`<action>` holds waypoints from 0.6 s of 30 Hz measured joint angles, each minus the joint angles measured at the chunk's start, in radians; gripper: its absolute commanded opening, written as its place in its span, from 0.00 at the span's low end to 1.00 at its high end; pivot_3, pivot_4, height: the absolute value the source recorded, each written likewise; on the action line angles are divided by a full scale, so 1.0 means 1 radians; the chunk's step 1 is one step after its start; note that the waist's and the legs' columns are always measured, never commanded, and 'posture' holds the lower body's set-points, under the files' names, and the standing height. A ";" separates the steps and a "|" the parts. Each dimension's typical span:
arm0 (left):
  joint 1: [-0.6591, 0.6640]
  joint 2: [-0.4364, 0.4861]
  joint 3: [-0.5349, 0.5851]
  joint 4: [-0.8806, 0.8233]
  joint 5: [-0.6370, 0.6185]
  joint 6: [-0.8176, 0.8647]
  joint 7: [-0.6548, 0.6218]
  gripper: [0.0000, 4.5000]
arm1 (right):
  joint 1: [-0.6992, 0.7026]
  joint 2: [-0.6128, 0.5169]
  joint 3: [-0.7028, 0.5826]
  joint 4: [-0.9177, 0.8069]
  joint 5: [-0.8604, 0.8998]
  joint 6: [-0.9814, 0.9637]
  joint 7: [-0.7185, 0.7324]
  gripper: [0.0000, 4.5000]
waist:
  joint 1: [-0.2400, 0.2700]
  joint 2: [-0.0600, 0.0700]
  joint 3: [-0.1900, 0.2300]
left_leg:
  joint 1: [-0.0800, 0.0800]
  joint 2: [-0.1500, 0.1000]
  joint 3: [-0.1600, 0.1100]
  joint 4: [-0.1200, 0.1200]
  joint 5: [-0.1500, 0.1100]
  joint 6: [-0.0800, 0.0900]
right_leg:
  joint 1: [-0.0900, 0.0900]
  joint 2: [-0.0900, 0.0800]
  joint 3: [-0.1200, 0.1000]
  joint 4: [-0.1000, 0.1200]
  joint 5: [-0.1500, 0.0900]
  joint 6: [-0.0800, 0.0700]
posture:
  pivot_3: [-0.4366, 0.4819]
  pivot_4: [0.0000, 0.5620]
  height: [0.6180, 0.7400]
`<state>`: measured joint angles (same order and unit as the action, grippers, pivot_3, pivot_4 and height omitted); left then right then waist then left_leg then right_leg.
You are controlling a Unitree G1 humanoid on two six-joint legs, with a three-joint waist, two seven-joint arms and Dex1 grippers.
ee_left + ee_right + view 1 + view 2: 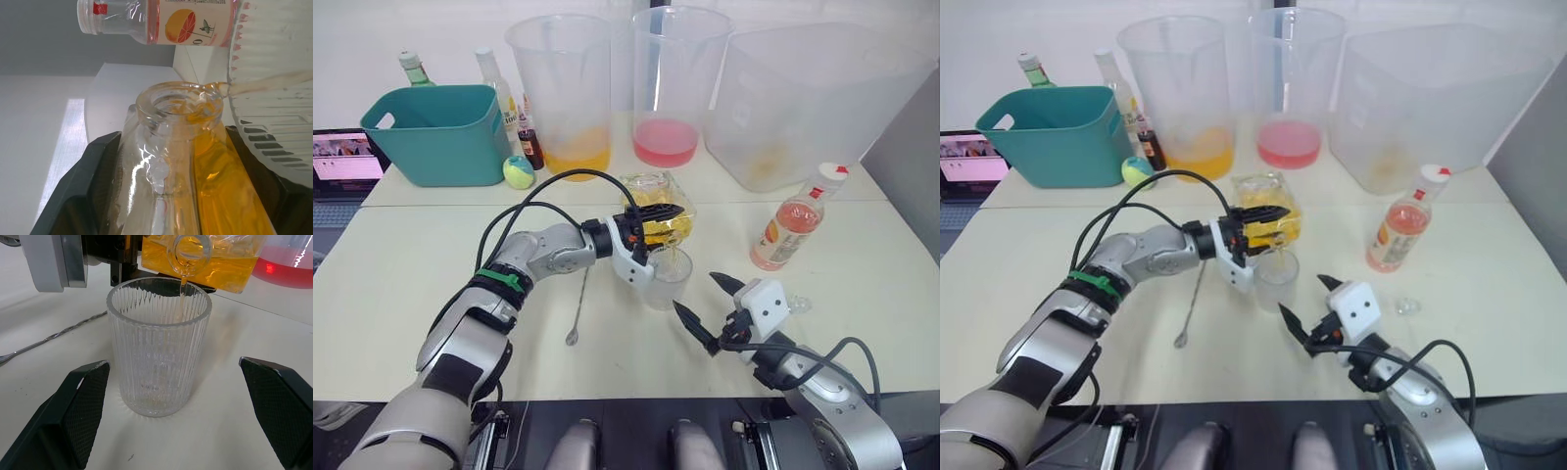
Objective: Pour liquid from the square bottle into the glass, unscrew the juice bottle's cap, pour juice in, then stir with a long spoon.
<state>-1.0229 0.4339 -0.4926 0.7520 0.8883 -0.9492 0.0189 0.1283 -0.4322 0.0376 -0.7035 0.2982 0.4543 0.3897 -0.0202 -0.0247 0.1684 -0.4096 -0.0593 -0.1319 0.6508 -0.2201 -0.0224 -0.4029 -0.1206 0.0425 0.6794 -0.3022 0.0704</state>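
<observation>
I have the left gripper [651,227] clamped on the square bottle [658,208], mid-tabletop, trickling into the ribbed glass [159,345]. Right gripper [178,404] gapes. Juice bottle [793,220], spoon [578,307] still wait.

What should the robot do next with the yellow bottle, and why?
Probably keep the square bottle tipped a little longer: the left gripper holds it over the glass, a thin yellow stream runs in, and the glass looks almost empty.
</observation>
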 measured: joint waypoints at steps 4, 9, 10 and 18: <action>0.000 0.000 -0.003 0.000 0.014 0.001 0.013 0.63 | 0.000 0.008 -0.002 0.000 0.000 0.010 0.000 0.99 | 0.000 0.000 0.000 | 0.000 0.000 0.000 0.000 0.000 0.000 | 0.000 0.000 0.000 0.000 0.000 0.000 | 0.48 0.27 0.98; -0.004 0.004 -0.015 0.000 0.038 0.006 0.040 0.63 | -0.001 0.013 -0.005 0.000 0.000 0.017 0.000 0.99 | 0.000 0.000 0.000 | -0.001 0.000 0.000 0.001 0.000 0.000 | 0.000 0.000 0.000 0.000 0.000 0.000 | 0.48 0.27 0.98; -0.007 0.006 -0.020 0.000 0.050 0.009 0.045 0.63 | -0.001 0.013 -0.005 0.000 0.000 0.018 0.000 0.99 | 0.000 0.000 0.000 | -0.001 0.000 0.000 0.001 0.000 0.000 | 0.000 0.000 0.000 0.000 0.000 0.000 | 0.48 0.27 0.98; -0.041 0.015 -0.049 0.000 0.105 0.017 0.108 0.63 | -0.002 0.020 -0.006 0.000 0.000 0.019 0.000 0.99 | 0.000 0.000 0.000 | -0.001 0.000 0.000 0.002 0.000 0.000 | -0.001 0.000 0.000 0.001 0.000 0.000 | 0.48 0.27 0.98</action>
<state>-1.0639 0.4490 -0.5413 0.7520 0.9931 -0.9320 0.1268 0.1262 -0.4125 0.0312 -0.7037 0.2981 0.4731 0.3898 -0.0203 -0.0247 0.1684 -0.4105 -0.0597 -0.1319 0.6525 -0.2201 -0.0225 -0.4036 -0.1208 0.0425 0.6802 -0.3022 0.0704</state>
